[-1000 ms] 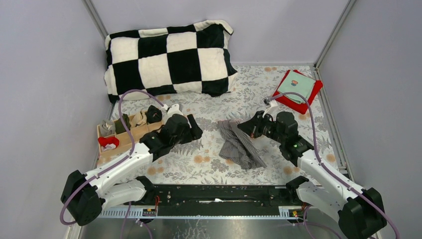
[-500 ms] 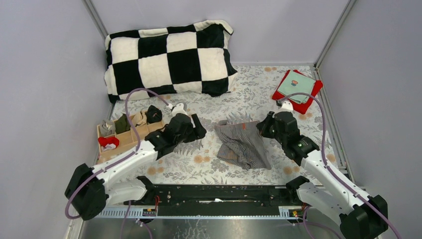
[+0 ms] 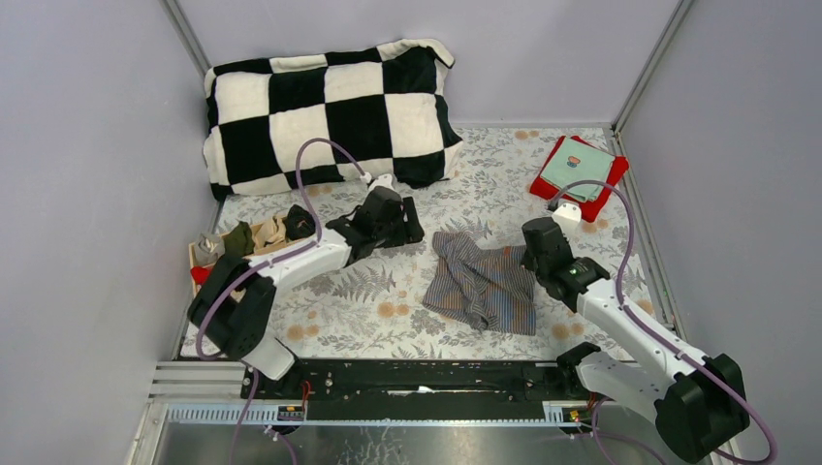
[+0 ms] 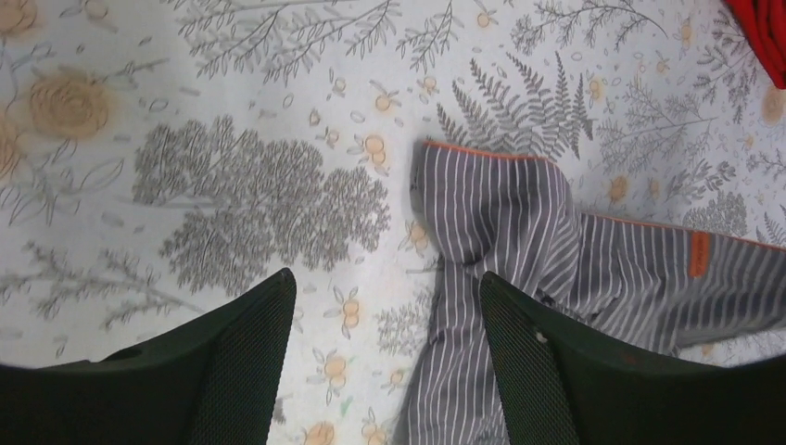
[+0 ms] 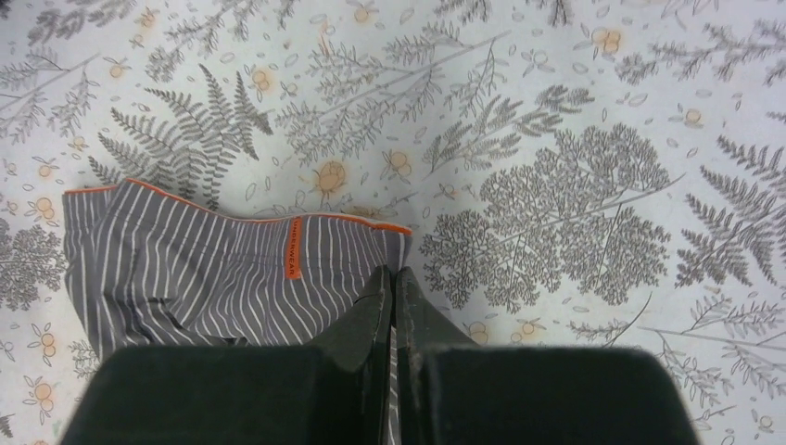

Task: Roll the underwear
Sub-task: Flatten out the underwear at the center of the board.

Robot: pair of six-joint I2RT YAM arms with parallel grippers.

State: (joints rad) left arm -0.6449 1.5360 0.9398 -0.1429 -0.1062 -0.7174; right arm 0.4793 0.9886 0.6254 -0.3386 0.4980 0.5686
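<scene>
The grey striped underwear (image 3: 482,283) with its orange waistband edge lies partly spread on the floral cloth at the middle of the table. My right gripper (image 3: 528,247) is shut on the waistband's right corner, and striped cloth shows between the jaws in the right wrist view (image 5: 391,273). An orange label (image 5: 294,247) sits on the waistband to its left. My left gripper (image 3: 405,225) hovers open just left of the waistband's other corner. In the left wrist view the left gripper (image 4: 385,278) frames bare cloth and the underwear's (image 4: 519,222) bunched left edge.
A black-and-white checkered pillow (image 3: 330,111) lies at the back. A wooden box (image 3: 254,270) holding socks stands at the left. A red cloth (image 3: 591,205) with a teal cloth (image 3: 579,170) on it lies at the back right. Grey walls close in both sides.
My right gripper has drawn the waistband to the right, opening the bunched underwear out wider. My left arm has swung forward and right, up to the waistband's left corner.
</scene>
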